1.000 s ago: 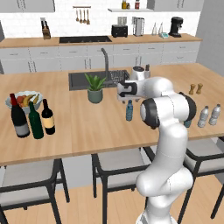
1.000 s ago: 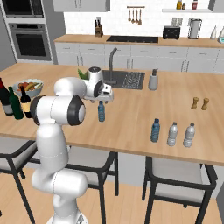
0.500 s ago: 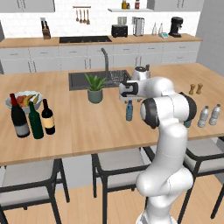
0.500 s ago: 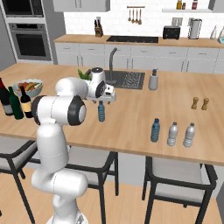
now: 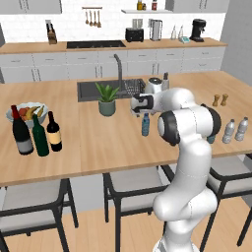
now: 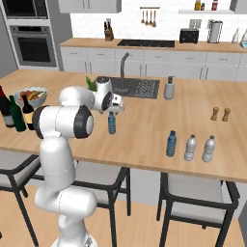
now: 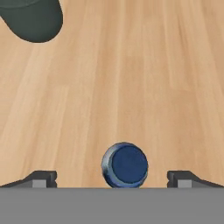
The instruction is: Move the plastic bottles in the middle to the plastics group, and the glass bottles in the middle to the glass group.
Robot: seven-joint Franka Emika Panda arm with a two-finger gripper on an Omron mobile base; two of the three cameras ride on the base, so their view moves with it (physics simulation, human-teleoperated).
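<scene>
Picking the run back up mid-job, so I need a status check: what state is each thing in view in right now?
pincer: open, fingertips either side of the bottle cap, above it
blue bottle under the pincer: upright, capped, on the counter, not gripped
second blue bottle: upright, beside the grey-clear pair
grey-clear bottles: upright, side by side
yellowish-label wine bottle: upright, next to the green bottle
green bottle: upright

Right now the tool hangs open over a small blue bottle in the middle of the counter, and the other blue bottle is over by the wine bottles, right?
Not quite. The tool does hang open above the blue bottle, as the hand view shows. But the other blue bottle stands beside the two grey-clear bottles, not by the wine bottles; the right base view shows this.
</scene>
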